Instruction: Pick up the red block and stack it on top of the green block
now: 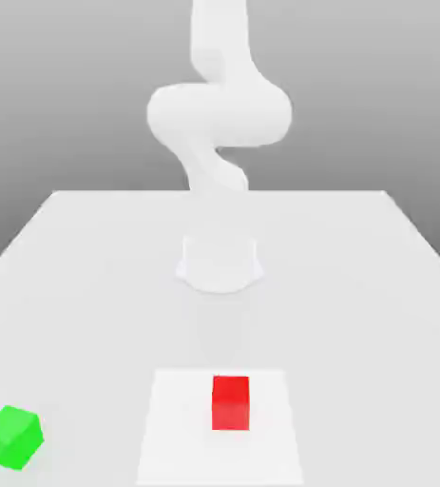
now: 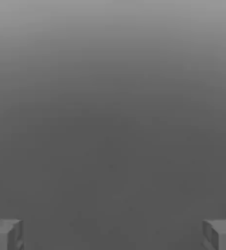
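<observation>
In the hand view we see the gripper [image 2: 113, 235] with its two grey fingertips [image 2: 6, 234] set far apart at opposite edges — spread wide, with nothing between them and nothing touching either pad. Beyond them lies plain grey surface.

Moving outward, in the exterior view the white arm [image 1: 219, 114] rises and bends above its round base [image 1: 220, 262] at the middle of the white table [image 1: 356, 266].

The red block [image 1: 230, 402] sits near us, roughly centred, on a slightly brighter square patch [image 1: 176, 428] of the tabletop — a clean cube, upright and square to the view, its top face brighter than its front. The green block [image 1: 11, 437] rests well apart from it, at the near corner on the exterior view's left, turned so that a corner edge faces us.
</observation>
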Motion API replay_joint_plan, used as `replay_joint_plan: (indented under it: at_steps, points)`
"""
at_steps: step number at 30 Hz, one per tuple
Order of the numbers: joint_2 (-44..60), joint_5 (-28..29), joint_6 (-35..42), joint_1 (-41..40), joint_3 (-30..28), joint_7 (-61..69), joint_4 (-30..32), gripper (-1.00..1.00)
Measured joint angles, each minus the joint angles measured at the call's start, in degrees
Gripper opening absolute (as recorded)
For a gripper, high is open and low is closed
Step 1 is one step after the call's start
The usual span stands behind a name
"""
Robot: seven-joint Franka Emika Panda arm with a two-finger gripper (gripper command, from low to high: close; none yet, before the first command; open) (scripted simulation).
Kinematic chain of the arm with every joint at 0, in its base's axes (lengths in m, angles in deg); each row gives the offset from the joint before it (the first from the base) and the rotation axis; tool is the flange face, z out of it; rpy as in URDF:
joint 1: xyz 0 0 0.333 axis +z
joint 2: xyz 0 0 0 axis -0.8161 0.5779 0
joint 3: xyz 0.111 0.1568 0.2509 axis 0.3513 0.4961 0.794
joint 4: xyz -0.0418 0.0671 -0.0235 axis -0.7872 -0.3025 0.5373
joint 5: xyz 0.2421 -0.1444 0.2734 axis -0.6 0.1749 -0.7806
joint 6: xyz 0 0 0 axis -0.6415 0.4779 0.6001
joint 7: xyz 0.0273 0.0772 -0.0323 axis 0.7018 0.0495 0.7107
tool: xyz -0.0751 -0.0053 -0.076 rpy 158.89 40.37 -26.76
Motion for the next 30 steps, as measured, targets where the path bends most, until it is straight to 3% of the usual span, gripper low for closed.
replay_joint_plan:
  at_steps: [19,26,27,30]
  points:
    - [40.1,0.1,-22.9,0.6,1.3,-2.5,21.3,0.00]
    - [54.6,1.2,-34.6,1.1,0.7,-3.4,21.0,0.00]
    - [55.8,1.2,-35.6,1.2,0.6,-3.5,20.8,-1.00]
    - [55.8,1.3,-35.6,1.2,0.6,-3.5,20.8,-1.00]
